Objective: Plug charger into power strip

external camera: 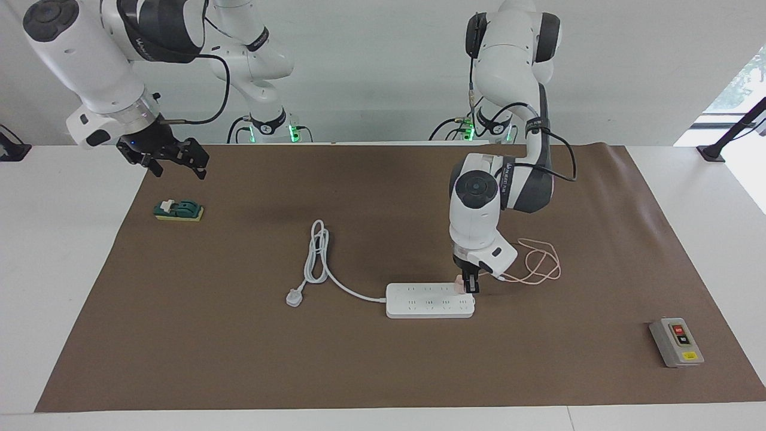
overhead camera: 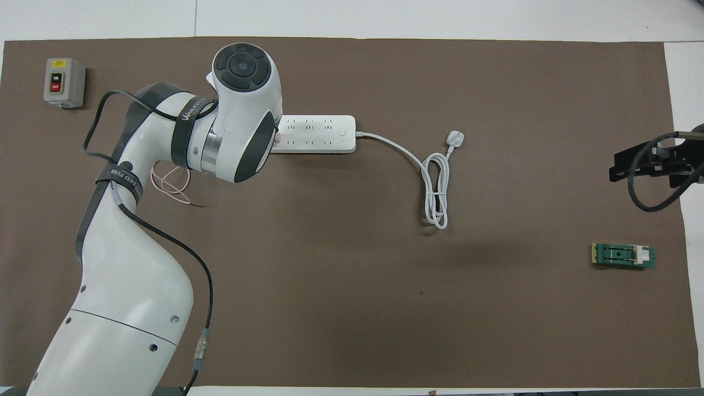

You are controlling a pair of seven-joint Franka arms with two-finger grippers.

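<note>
The white power strip [external camera: 428, 300] lies flat on the brown mat; it also shows in the overhead view [overhead camera: 316, 133]. My left gripper [external camera: 470, 285] points straight down and is shut on the pale-pink charger [external camera: 459, 284], which sits on the strip's top at its end toward the left arm's side. The charger's thin pink cable [external camera: 541, 263] loops on the mat beside the wrist, and shows in the overhead view [overhead camera: 170, 184]. In the overhead view the left arm hides the gripper and most of the charger. My right gripper [external camera: 173, 158] waits open in the air over the mat's edge.
The strip's thick white cord ends in a white three-pin plug [external camera: 294, 297] lying on the mat. A grey box with red and black buttons [external camera: 676, 341] stands at the left arm's end. A green and yellow block [external camera: 178, 210] lies under the right gripper.
</note>
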